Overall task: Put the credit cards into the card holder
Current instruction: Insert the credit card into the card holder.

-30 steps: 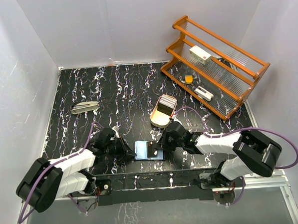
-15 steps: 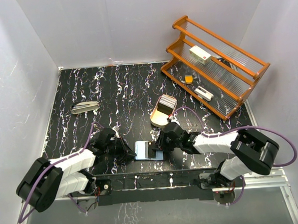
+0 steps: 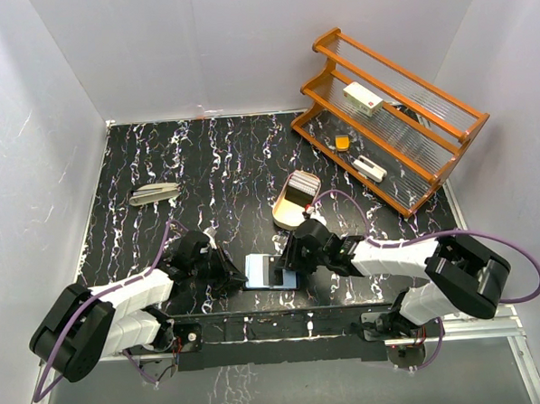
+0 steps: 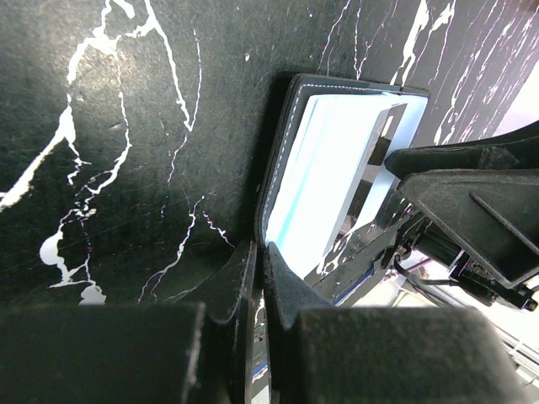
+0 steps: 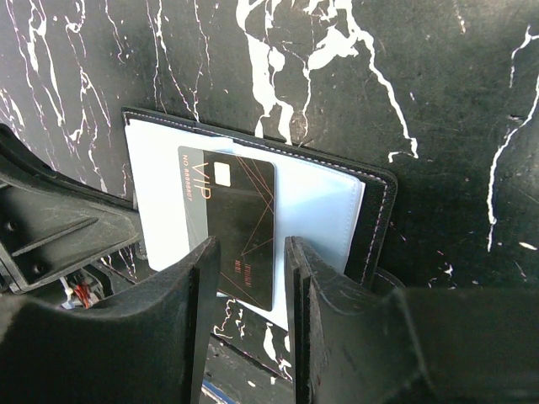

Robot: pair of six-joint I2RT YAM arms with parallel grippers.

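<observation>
The card holder (image 3: 272,272) is lying open at 6 o'clock on the table (image 3: 223,168), with a dark credit card (image 5: 236,227) resting on its pale inner face. At its 3 o'clock I am seeing my right gripper (image 5: 250,252) released, fingers parted over the card's end. At 9 o'clock my left gripper (image 4: 261,252) is clenched, tips touching the holder's edge.

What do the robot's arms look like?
Both the left arm and right arm have white tube-shaped middles with chunky black joints. A purple cable loops along each. The left end effector and right end effector each have two flat black fingers.
</observation>
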